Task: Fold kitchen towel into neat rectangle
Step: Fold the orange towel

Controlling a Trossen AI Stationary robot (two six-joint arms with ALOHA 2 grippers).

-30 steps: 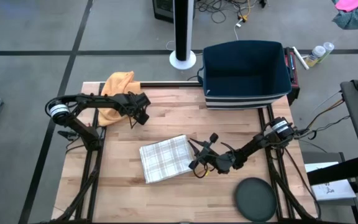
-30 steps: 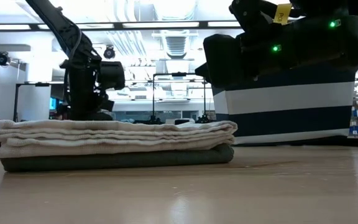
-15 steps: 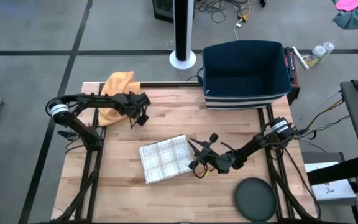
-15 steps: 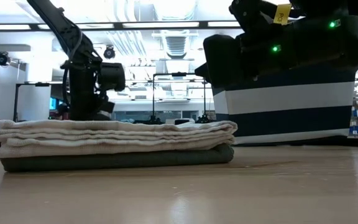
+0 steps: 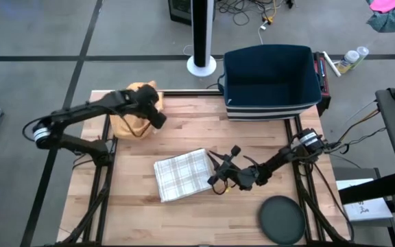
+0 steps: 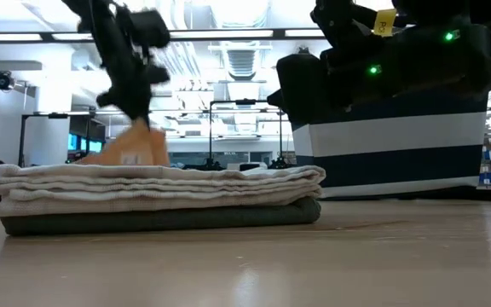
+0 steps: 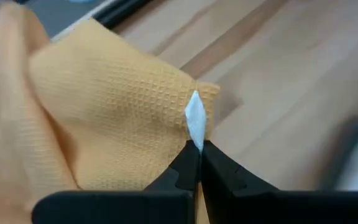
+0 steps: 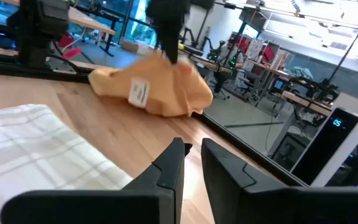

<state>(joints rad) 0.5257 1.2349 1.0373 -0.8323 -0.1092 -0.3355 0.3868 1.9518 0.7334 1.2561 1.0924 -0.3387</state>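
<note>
Two towels: left gripper (image 7: 196, 163) clenches orange towel (image 5: 130, 110); plaid towel (image 5: 180, 174) folded; right gripper (image 5: 216, 180) unclear

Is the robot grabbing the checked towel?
No, the left gripper is pinched shut on the orange towel, while the folded checked towel lies on the table untouched.

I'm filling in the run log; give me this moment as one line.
left claw: shut on orange waffle-weave towel, back-left | right claw: by folded plaid kitchen towel, holding nothing | plaid towel: folded
</note>
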